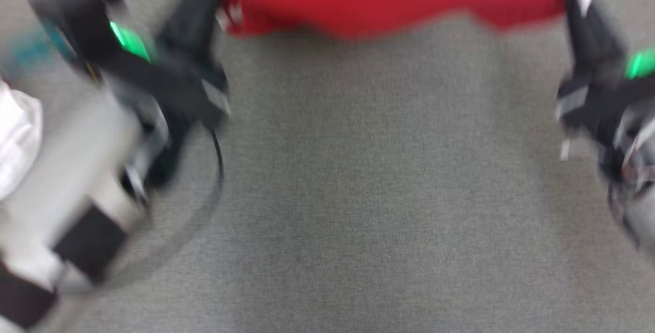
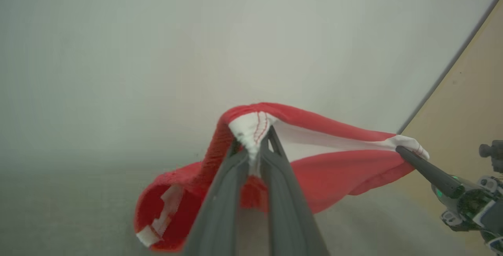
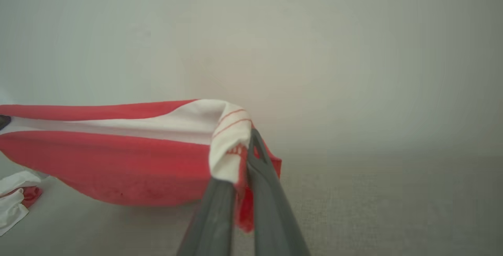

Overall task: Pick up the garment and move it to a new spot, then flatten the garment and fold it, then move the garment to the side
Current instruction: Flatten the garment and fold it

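Grey woven cloth (image 1: 358,195) covers the work surface nearest the robot, with a crumpled white cloth (image 1: 15,138) lying at its left edge. Beyond that, in a blurred head view, the left gripper (image 2: 253,142) and right gripper (image 3: 243,157) reach forward, well apart. Each is pinched tight on a white-trimmed corner of the red garment (image 1: 389,5), which hangs stretched between them at the far side. A sleeve (image 2: 157,209) droops open below the left grip, and whether the lower edge touches the surface I cannot tell. Farthest back stands a plain pale wall (image 2: 235,32). This looks like the carry to a new spot. To do it well, hold the top edge taut and level, lower both corners together, and let the hanging body land first so it spreads flat.
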Robot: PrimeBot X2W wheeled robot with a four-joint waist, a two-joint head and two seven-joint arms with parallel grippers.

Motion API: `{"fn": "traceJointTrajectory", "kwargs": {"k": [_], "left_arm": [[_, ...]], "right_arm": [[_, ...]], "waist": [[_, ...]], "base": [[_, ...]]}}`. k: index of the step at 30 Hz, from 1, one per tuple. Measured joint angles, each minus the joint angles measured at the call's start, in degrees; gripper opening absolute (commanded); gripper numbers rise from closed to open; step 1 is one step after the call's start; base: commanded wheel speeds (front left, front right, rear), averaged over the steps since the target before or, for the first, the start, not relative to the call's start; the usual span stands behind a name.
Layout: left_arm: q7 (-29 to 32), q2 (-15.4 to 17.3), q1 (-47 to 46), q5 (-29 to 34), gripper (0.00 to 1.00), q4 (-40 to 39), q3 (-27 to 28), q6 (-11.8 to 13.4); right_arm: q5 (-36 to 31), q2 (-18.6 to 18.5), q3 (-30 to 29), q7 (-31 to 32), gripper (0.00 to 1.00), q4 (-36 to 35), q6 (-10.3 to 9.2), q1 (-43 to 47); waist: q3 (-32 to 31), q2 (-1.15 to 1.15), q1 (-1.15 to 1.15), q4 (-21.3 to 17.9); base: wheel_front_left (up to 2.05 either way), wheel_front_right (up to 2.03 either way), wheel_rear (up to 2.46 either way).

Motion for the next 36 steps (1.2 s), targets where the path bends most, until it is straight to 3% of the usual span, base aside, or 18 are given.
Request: {"fn": "traceJointTrajectory", "kwargs": {"k": [1,5,12,15,25,36], "left_arm": [[0.0,-0.2,5.9,2.0,0.0,-2.7,0.8,1.0],[0.0,-1.3,17.0,4.4,0.0,-8.0,4.1,2.8],[-0.1,-3.5,35.4,10.1,0.0,-12.8,5.5,3.7],[-0.1,-4.0,39.9,11.3,0.0,-12.5,5.8,3.2],[-0.1,-6.8,54.7,25.4,0.0,-9.7,9.9,-0.3],[-0.1,-8.3,64.2,31.6,0.0,-8.6,19.1,-3.9]], "right_arm": [[0.0,-0.2,-1.2,0.0,0.0,-1.8,0.0,6.1],[-0.4,0.5,-4.0,-0.2,0.0,-5.1,0.0,16.7],[-3.3,3.0,-8.8,-0.3,0.0,-8.1,0.0,33.0],[-4.1,3.3,-9.7,-0.2,0.0,-8.8,0.0,36.9],[-10.3,4.6,-12.5,3.1,0.0,-12.0,0.0,53.0],[-10.5,7.7,-14.9,6.8,0.0,-16.9,0.07,63.5]], "waist": [[-1.5,0.0,0.0,0.3],[-4.3,0.0,0.0,0.8],[-9.1,-0.01,-0.01,1.2],[-10.3,-0.01,0.0,1.2],[-16.4,-0.01,0.0,1.7],[-19.7,0.0,0.01,2.7]], "base": [[0.0,0.0,0.0],[0.0,0.0,0.0],[0.0,0.0,0.0],[0.0,0.0,0.0],[0.0,0.0,0.0],[0.0,0.0,0.0]]}}
